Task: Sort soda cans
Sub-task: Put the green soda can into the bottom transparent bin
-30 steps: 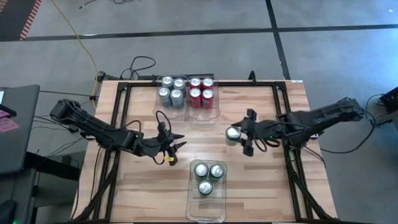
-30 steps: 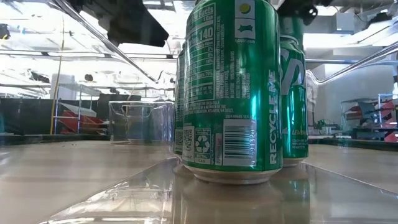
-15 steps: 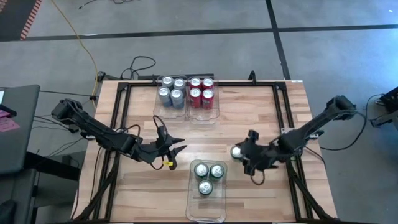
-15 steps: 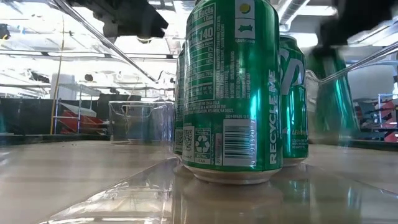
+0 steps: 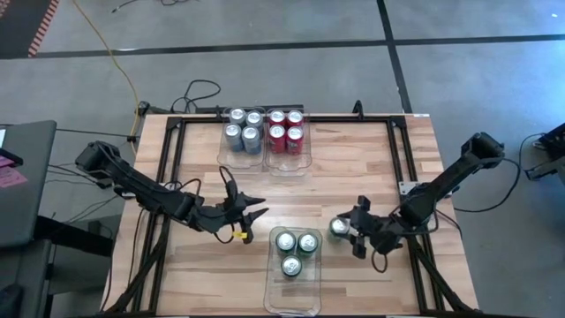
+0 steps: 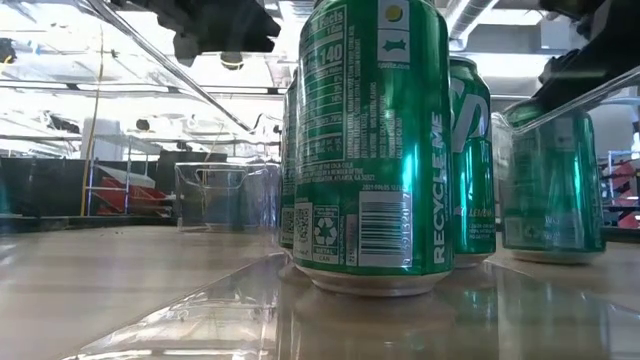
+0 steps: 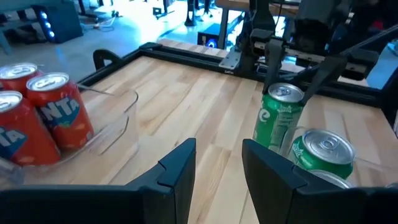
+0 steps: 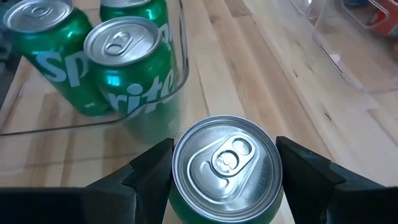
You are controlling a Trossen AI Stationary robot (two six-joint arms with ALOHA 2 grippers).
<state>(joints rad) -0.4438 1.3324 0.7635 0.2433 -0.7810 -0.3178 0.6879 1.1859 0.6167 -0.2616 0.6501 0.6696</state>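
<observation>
Three green cans already standing in the near clear bin, at the desk's front edge; that bin taken as landmark from here on. Just right of the bin, outside its wall, a fourth green can gripped upright between the fingers of the right hand, bottom apparently resting on the desk or close to it in the low view. From the right wrist view, silver top of the held can seen from above, one dark finger pressed to each side, the bin's wall and three binned cans just beyond.

Just left of the bin, left hand waiting above the wood, fingers partly apart and holding nothing.

Well beyond the bin, at the far edge, two more clear bins side by side: four silver-blue cans in the left one, four red cans in the right.

Step in hand, by judgement: bringing the last green can to its group. Next move likely calling for a lift over the bin's wall, a set-down in the free space beside the three, then release.
</observation>
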